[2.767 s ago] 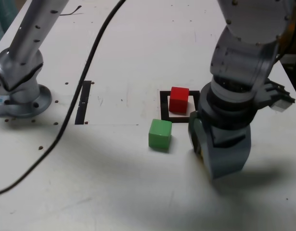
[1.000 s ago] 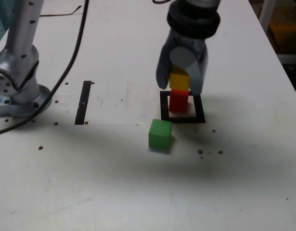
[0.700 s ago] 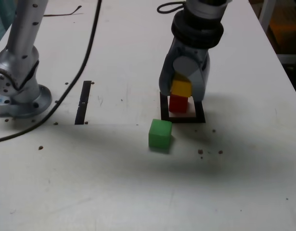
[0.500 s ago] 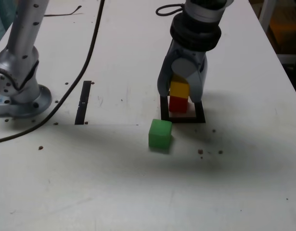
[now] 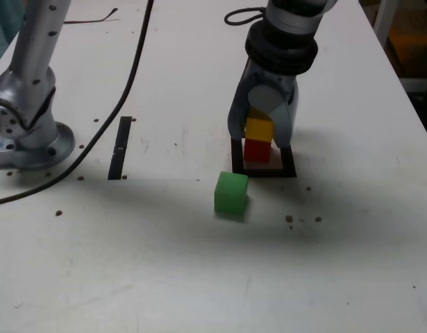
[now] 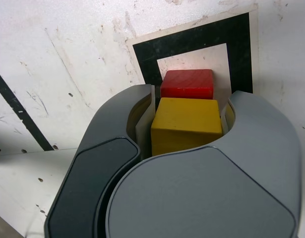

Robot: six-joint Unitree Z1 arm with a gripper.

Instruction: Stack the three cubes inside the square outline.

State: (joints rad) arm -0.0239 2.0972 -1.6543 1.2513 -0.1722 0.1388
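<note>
Since the earliest frame, where only the red cube sat in the outline and the arm was off at the right edge, the gripper (image 5: 260, 132) has swung in above centre and is now holding the yellow cube (image 5: 259, 129) — clenched between its jaws — on or just above the red cube (image 5: 257, 150). From the wrist camera, the gripper (image 6: 188, 130) is clasping the yellow cube (image 6: 186, 125) on both flanks, with the red cube (image 6: 187, 84) showing directly beyond it, slightly offset. Whether yellow is already touching red, I cannot tell. Both are sitting within the square outline (image 5: 287, 164), right of centre. The green cube (image 5: 231, 193) is waiting just outside — diagonally lower left of the outline, near the frame's middle, so the next pick probably lies that way.
</note>
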